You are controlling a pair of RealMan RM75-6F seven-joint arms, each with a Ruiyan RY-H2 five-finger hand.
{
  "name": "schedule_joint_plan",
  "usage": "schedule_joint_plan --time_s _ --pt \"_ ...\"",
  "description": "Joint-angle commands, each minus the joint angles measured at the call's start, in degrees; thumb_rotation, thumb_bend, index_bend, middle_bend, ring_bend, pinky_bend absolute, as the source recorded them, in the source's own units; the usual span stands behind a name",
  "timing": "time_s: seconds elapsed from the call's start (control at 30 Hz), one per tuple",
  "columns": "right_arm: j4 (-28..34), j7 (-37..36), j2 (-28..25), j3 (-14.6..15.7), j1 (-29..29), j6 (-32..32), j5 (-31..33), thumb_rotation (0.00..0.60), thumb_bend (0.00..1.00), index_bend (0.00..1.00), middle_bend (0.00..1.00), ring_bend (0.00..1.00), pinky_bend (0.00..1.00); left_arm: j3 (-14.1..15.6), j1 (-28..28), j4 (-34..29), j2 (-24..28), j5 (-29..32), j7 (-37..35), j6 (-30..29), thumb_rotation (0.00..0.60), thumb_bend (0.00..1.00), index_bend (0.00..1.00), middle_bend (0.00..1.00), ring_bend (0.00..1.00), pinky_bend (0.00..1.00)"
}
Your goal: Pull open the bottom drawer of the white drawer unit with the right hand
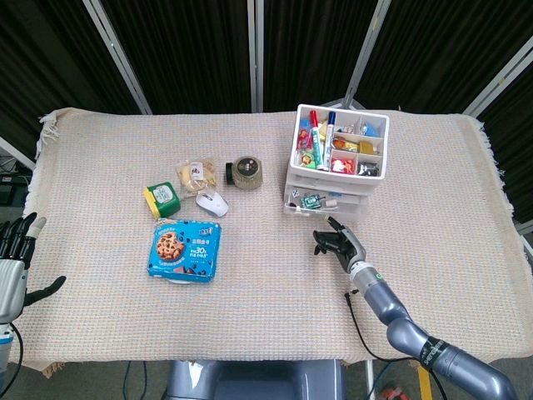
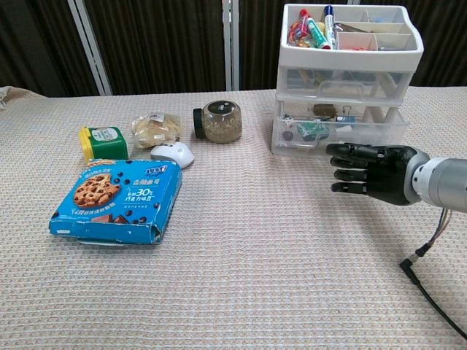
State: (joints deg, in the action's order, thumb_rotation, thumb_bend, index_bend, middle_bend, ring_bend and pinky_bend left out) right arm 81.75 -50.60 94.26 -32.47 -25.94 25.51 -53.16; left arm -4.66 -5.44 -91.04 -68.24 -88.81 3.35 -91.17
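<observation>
The white drawer unit (image 1: 335,162) stands near the table's far edge, its bottom drawer (image 2: 337,131) already jutting out. The right hand (image 2: 370,170) hangs just in front, fingers spread, holding nothing. The pull looks mostly finished; next it need only draw clear.

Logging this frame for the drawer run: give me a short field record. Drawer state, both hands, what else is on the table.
bottom drawer: pulled partly out of the unit, contents showing
right hand: in front of the drawer, fingers apart, holding nothing
left hand: at the table's left edge, open, idle
table items: cookie box, mouse, jar, green tin, snack bag
</observation>
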Motion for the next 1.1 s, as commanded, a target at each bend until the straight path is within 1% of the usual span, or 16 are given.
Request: schedule_joint_plan --time_s 0.03,0.1,0.23,0.37,0.5,0.53,0.63,0.73,0.8,0.97,1.0,1.07,1.1 --pt "1.47 0.54 -0.59 1.01 1.03 1.3 -0.68 0.6 0.37 0.13 0.8 0.76 0.59 0.1 0.04 -0.05 0.01 -0.13 0.06 -0.04 0.6 0.09 0.0 0.0 0.0 0.0" --pt "2.52 1.0 -0.89 1.66 1.65 2.51 -1.24 0.6 0.37 0.08 0.77 0.74 0.57 0.15 0.07 -0.1 0.02 -0.31 0.04 -0.17 0.6 0.09 0.0 0.0 0.0 0.0" --pt "5.15 2.04 -1.29 2.81 3.31 6.15 -3.75 0.6 0.37 0.07 0.73 0.7 0.54 0.19 0.19 -0.13 0.06 -0.57 -0.08 -0.53 0.6 0.09 0.0 0.0 0.0 0.0" --pt "8.21 4.26 -1.52 4.71 5.49 12.11 -8.67 0.6 0.35 0.07 0.72 0.69 0.53 0.15 0.32 -0.08 0.05 -0.79 -0.08 -0.97 0.6 0.09 0.0 0.0 0.0 0.0" --pt "10.39 9.04 -1.93 7.6 7.12 19.1 -14.82 0.6 0.34 0.1 0.72 0.69 0.53 0.11 0.45 -0.04 -0.01 -1.15 -0.06 -1.54 0.6 0.09 0.0 0.0 0.0 0.0" --pt "10.91 11.07 -1.98 8.38 7.59 21.7 -16.63 0.6 0.34 0.11 0.72 0.69 0.53 0.16 0.54 -0.1 0.03 -1.35 -0.15 -1.79 0.6 0.09 0.0 0.0 0.0 0.0" --pt "12.47 15.37 -2.14 9.53 8.55 27.03 -19.15 0.6 0.34 0.13 0.72 0.69 0.53 0.25 0.83 -0.36 0.21 -1.86 -0.2 -2.53 0.6 0.09 0.0 0.0 0.0 0.0" --pt "14.39 18.6 -2.75 10.07 9.21 30.34 -19.6 0.6 0.34 0.15 0.72 0.69 0.53 0.32 1.12 -0.72 0.42 -2.4 -0.28 -3.31 0.6 0.09 0.0 0.0 0.0 0.0" --pt "15.74 22.37 -3.6 10.3 9.52 32.95 -19.5 0.6 0.34 0.16 0.72 0.69 0.53 0.4 1.36 -1.05 0.57 -2.98 -0.32 -4.01 0.6 0.09 0.0 0.0 0.0 0.0" --pt "16.02 32.38 -5.7 11.0 7.67 32.55 -15.83 0.6 0.34 0.23 0.72 0.69 0.53 0.49 1.52 -1.27 0.68 -3.41 -0.35 -4.39 0.6 0.1 0.0 0.0 0.0 0.0" --pt "15.24 37.31 -6.11 11.46 6.75 32.7 -14.82 0.6 0.34 0.24 0.72 0.69 0.53 0.46 1.49 -1.27 0.68 -3.46 -0.3 -4.36 0.6 0.1 0.0 0.0 0.0 0.0" --pt "14.55 44.83 -5.87 11.85 5.38 33.86 -12.45 0.6 0.34 0.26 0.72 0.69 0.53 0.46 1.41 -1.29 0.65 -3.53 -0.26 -4.24 0.6 0.1 0.0 0.0 0.0 0.0" --pt "14.23 47.42 -5.52 11.89 4.89 34.73 -11.8 0.6 0.34 0.27 0.72 0.69 0.53 0.46 1.39 -1.29 0.64 -3.56 -0.2 -4.2 0.6 0.1 0.0 0.0 0.0 0.0"
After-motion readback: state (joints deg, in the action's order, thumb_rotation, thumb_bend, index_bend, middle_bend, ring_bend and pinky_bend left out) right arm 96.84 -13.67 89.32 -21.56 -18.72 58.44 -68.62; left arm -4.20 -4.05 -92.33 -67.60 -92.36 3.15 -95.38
